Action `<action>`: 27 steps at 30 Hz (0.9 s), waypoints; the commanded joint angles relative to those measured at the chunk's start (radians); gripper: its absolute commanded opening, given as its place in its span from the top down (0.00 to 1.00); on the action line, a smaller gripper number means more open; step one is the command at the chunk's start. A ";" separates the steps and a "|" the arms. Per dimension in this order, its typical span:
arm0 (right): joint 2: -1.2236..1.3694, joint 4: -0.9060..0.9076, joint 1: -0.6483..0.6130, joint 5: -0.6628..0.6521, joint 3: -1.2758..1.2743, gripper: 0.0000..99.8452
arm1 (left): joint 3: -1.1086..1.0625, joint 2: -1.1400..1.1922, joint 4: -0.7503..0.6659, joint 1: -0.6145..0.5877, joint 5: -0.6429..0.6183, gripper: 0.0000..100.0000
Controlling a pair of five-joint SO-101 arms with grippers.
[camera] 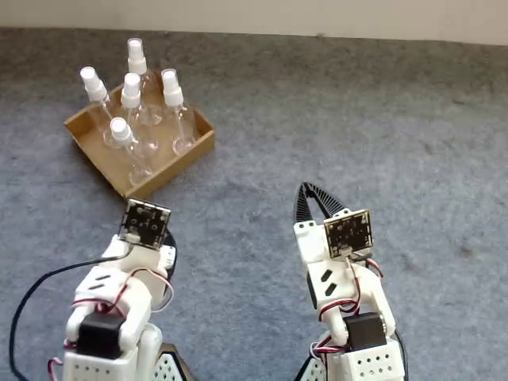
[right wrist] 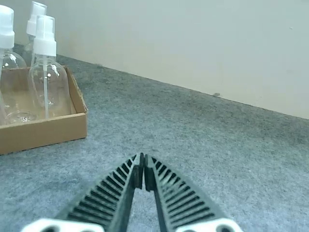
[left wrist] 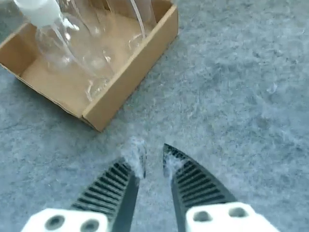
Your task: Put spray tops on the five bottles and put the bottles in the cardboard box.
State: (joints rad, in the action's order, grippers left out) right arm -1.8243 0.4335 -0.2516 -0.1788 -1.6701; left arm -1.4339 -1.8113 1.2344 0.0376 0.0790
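I'm scanning everything in front of me, and there's no lettering, number or sign I can read. The cardboard box [camera: 178, 163] shows plain brown walls. The clear bottles [camera: 183, 127] carry no label I can make out.
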 commanded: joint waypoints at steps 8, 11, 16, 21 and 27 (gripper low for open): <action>-0.005 0.005 -0.008 -0.005 -0.162 0.99 | -0.191 -0.013 -0.037 0.002 0.008 0.99; -0.005 0.007 -0.008 -0.005 -0.162 0.99 | -0.219 -0.013 -0.031 0.002 0.008 0.99; -0.005 0.041 -0.013 -0.005 -0.162 0.99 | -0.260 -0.013 -0.029 -0.093 0.008 0.99; -0.007 0.048 -0.076 -0.005 -0.162 0.99 | -0.262 -0.013 0.040 -0.150 0.008 0.99; -0.013 0.048 -0.084 -0.008 -0.156 0.99 | -0.262 -0.013 0.086 -0.148 0.008 0.99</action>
State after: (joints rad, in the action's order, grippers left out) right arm -1.8243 0.4780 -0.3253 -0.1788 -1.6701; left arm -1.6732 -1.8113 1.2958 -0.0990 0.0790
